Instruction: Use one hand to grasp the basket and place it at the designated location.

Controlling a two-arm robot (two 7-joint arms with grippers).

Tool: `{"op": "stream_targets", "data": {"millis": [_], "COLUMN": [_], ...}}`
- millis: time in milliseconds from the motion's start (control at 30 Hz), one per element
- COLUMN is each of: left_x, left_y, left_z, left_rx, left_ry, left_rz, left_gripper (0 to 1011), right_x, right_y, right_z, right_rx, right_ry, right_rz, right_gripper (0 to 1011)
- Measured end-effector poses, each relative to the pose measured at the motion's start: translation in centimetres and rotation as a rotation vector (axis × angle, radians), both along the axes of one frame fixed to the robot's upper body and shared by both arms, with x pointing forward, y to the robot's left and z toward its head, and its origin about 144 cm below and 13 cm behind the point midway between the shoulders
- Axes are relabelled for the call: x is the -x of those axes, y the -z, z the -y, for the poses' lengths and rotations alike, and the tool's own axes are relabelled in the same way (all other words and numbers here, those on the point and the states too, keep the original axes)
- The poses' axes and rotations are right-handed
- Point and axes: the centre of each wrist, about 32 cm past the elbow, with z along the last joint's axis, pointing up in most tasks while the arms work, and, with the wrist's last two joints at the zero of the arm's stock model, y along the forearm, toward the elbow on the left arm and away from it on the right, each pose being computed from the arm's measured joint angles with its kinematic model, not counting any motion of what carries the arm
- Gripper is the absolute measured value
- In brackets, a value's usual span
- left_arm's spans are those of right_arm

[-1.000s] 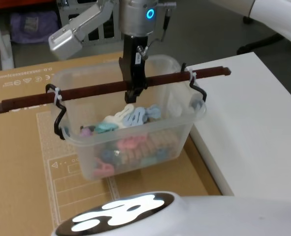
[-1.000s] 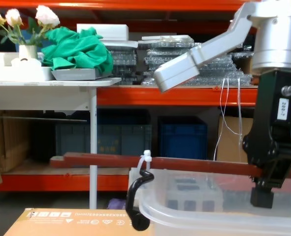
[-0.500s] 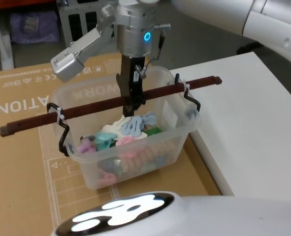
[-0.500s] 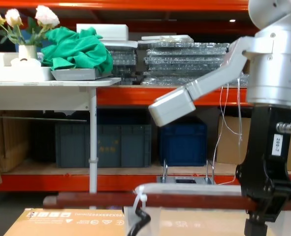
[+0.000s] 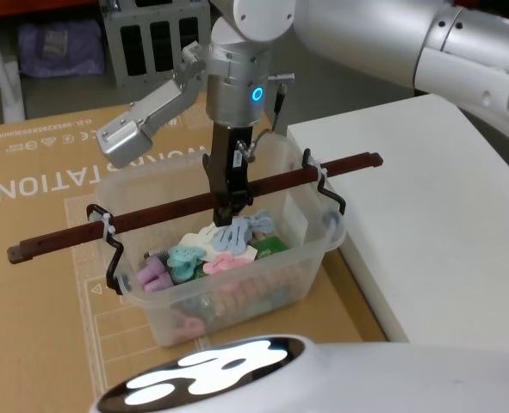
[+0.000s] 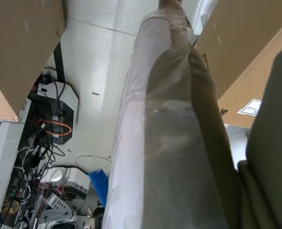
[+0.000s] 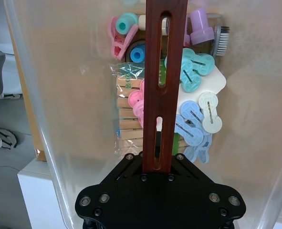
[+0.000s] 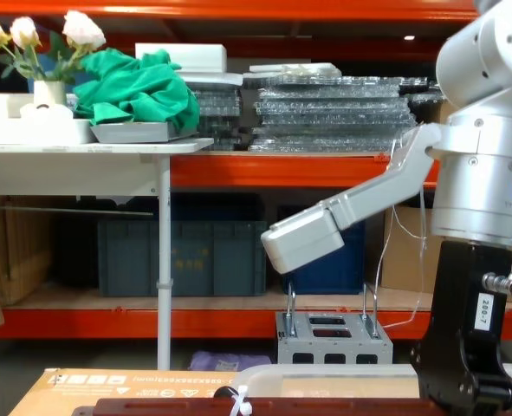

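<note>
The basket (image 5: 313, 248) is at the cardboard's (image 5: 39, 327) right edge, just left of the bench (image 5: 435, 224). In it lie clips (image 5: 237, 231). The right claw (image 5: 228, 211) grips its handle (image 5: 151, 219) mid-length from above. A box (image 5: 151, 34) stands behind.

One basket (image 5: 316, 248) has one bar handle (image 5: 151, 219) on two black fittings (image 5: 114, 251). One right end effector (image 5: 230, 203). Inside are perhaps six blue clips (image 7: 191, 126), overlapping too much to be sure, and one purple cap (image 7: 201, 26). Behind are three flowers (image 8: 82, 28) and two crates (image 8: 182, 256).
</note>
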Motion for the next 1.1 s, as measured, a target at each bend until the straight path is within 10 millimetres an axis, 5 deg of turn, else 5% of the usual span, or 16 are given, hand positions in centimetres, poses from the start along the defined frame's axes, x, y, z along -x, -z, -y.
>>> {"op": "stream_targets", "data": {"millis": [767, 1100], "left_x": [0.0, 0.0], "left_y": [0.0, 0.0], "left_z": [0.0, 0.0], "left_rx": [0.000, 0.000], "left_ry": [0.000, 0.000], "left_rz": [0.000, 0.000], "left_gripper": [0, 0], "right_x": [0.3, 0.3], "right_y": [1.9, 1.9], "right_z": [0.1, 0.1], "right_rx": [0.005, 0.006], "right_ry": [0.002, 0.003], "right_rz": [-0.016, -0.018], "right_gripper": [5, 260]}}
